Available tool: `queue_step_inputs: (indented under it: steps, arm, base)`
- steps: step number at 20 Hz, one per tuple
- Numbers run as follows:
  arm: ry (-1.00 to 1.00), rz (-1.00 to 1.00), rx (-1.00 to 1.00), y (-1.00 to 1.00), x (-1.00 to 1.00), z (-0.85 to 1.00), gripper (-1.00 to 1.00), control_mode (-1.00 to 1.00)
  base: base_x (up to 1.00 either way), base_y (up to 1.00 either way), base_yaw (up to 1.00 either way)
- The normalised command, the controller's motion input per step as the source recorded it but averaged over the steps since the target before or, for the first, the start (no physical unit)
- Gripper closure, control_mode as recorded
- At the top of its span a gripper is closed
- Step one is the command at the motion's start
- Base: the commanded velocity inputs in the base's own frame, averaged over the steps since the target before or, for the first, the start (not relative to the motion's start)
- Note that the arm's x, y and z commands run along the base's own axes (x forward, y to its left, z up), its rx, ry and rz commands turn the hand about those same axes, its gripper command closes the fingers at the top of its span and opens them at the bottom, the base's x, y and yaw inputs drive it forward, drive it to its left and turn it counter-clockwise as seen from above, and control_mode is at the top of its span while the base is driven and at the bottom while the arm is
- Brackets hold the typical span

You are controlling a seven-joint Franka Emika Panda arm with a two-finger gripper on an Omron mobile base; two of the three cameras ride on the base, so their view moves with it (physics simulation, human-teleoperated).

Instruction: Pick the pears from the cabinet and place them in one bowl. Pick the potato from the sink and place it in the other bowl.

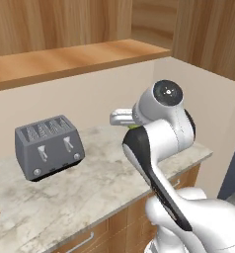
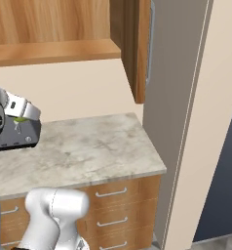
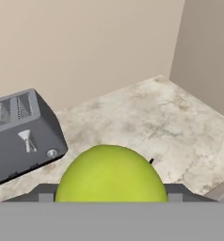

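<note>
Presently, item by item, with the toaster [image 1: 49,147] as landmark:

1. Toaster: dark grey, four slots, two front levers, standing on the marbled tabletop [image 1: 75,192] against the beige wall.
2. Pear [image 3: 111,175]: bright yellow-green, round, in the air to the right of the toaster and above the tabletop. In the hand view it sits low and central between the two dark fingers, one at each flank. A sliver of its green shows at the hand in the left base view [image 1: 133,126].
3. Tool [image 3: 111,188]: fingers spread wide and pinching the pear, raised clear of the tabletop, well to the right of the toaster.
4. Cabinet [image 2: 137,49]: mid-brown wood, mounted on the wall above and to the right of the toaster; a door with a long silver bar handle projects outward in the right base view.
5. Drawers [image 2: 123,205]: wood fronts with short silver handles, below the tabletop edge.
</note>
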Motion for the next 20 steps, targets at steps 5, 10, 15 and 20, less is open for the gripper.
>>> queue_step_inputs:
  steps: [5,10,15,20]
  arm:
    - [0.00,0.00,0.00,0.00,0.00,0.00,1.00,1.00]
    - [0.00,0.00,0.00,0.00,0.00,0.00,1.00,1.00]
    - [0.00,0.00,0.00,0.00,0.00,0.00,1.00,1.00]
    - [0.00,0.00,0.00,0.00,0.00,0.00,1.00,1.00]
  base:
    - [0.00,0.00,0.00]
    - [-0.30,-0.03,0.00]
    - [-0.34,-0.03,-0.01]
    - [-0.39,-0.16,-0.05]
